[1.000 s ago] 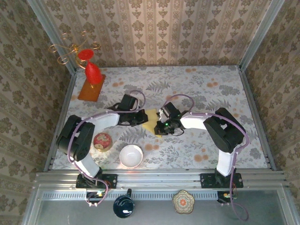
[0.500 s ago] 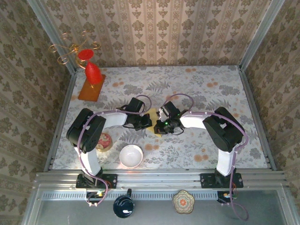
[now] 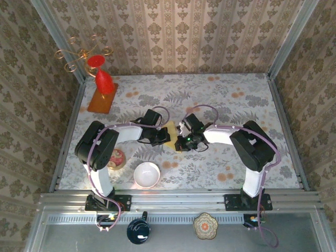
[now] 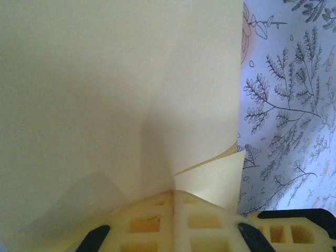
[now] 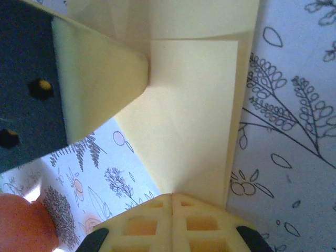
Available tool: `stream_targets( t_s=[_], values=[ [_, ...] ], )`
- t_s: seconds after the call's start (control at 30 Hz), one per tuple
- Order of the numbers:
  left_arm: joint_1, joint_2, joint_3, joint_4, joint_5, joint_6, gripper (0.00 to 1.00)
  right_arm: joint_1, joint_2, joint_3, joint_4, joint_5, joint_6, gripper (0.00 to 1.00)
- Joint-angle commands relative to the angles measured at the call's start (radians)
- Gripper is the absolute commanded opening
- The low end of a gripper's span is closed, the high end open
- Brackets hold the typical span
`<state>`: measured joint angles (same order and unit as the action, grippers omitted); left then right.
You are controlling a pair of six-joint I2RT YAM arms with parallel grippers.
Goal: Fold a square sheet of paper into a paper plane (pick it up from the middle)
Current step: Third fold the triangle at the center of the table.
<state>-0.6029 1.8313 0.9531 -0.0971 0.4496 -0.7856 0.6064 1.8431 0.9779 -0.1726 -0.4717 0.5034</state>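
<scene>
The pale yellow square sheet of paper [image 3: 171, 127] lies folded into overlapping layers at the middle of the table, mostly hidden under both grippers. My left gripper [image 3: 165, 137] is shut on its left side; in the left wrist view the closed fingertips [image 4: 157, 202] pinch the sheet of paper [image 4: 121, 89] where two layers meet. My right gripper [image 3: 179, 140] is shut on the other side, its tips meeting on the sheet of paper [image 5: 194, 115]. In the right wrist view a left finger [image 5: 100, 79] presses the paper from the upper left.
A white bowl [image 3: 147, 174] and a small red patterned dish [image 3: 114, 157] sit near the front left. An orange-brown board [image 3: 102, 100] with a red vase stands at the back left. Metal rails and patterned walls bound the floral table [image 3: 236, 105].
The left arm has moved down, its gripper still close to the right gripper. Less of the paper shows between them than a second ago. The right arm has hardly moved.
</scene>
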Motion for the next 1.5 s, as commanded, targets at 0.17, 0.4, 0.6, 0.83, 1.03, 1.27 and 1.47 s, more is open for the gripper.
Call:
stream_targets(
  t_s=[0.17, 0.4, 0.6, 0.83, 1.03, 1.27, 1.47],
  values=[
    [0.024, 0.079, -0.05, -0.072, -0.098, 0.008, 0.03, -0.002, -0.009, -0.053, -0.134, 0.029, -0.037, 0.07],
    [0.032, 0.094, -0.053, -0.068, -0.092, 0.013, 0.03, -0.005, -0.044, -0.152, -0.107, 0.041, -0.024, 0.07],
    [0.031, 0.095, -0.047, -0.04, -0.065, 0.014, 0.03, -0.017, -0.116, -0.256, -0.021, 0.045, 0.025, 0.07],
    [0.017, 0.051, 0.011, -0.059, -0.028, 0.022, 0.06, -0.017, -0.314, -0.252, 0.08, 0.085, 0.108, 0.14],
    [0.011, -0.029, 0.078, -0.042, 0.02, -0.009, 0.13, -0.004, -0.391, -0.236, 0.125, 0.176, 0.172, 0.28],
    [0.037, -0.171, 0.015, -0.019, -0.047, -0.054, 0.33, 0.014, -0.34, -0.192, 0.183, 0.182, 0.253, 0.28],
    [0.094, -0.302, -0.14, 0.037, -0.081, -0.126, 0.51, 0.054, -0.286, -0.148, 0.185, 0.22, 0.296, 0.32]
  ],
)
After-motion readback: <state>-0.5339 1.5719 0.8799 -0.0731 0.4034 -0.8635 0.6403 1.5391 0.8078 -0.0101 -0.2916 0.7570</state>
